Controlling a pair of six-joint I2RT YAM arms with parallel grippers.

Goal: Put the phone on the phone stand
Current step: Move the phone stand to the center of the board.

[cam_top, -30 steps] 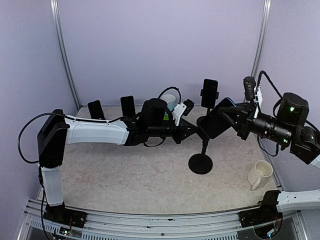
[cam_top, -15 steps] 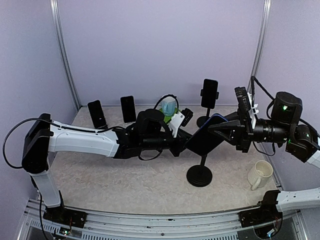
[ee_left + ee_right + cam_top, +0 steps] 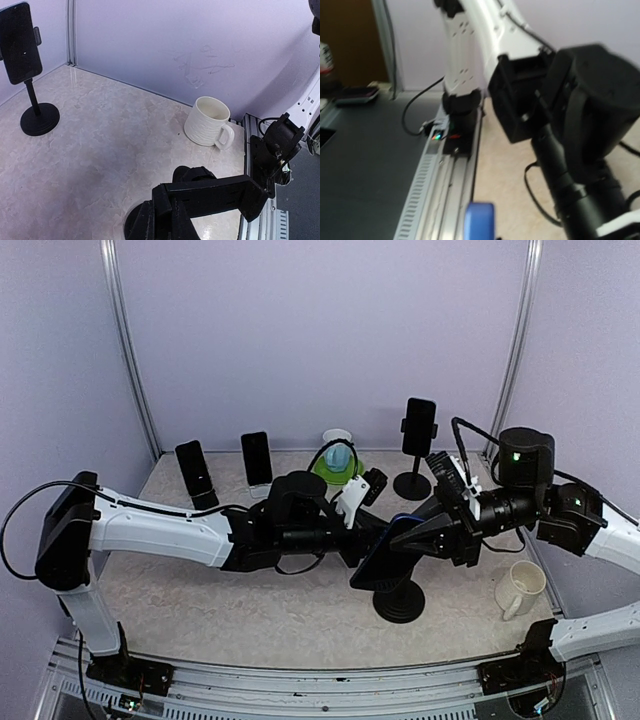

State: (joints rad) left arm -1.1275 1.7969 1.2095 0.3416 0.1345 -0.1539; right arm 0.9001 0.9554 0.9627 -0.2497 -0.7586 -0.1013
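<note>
R gripper (image 3: 432,532) clenched on phone (image 3: 385,562), tilted, at its tips, well above L gripper (image 3: 362,538) | L clamped on cradle (image 3: 210,197) of phone stand (image 3: 400,602), base below both | risk: tilt misses cradle, phone slips or stand tips | L wrist cam shows cradle w/o phone, mug (image 3: 207,122) beyond it; top cam hides cradle
</note>
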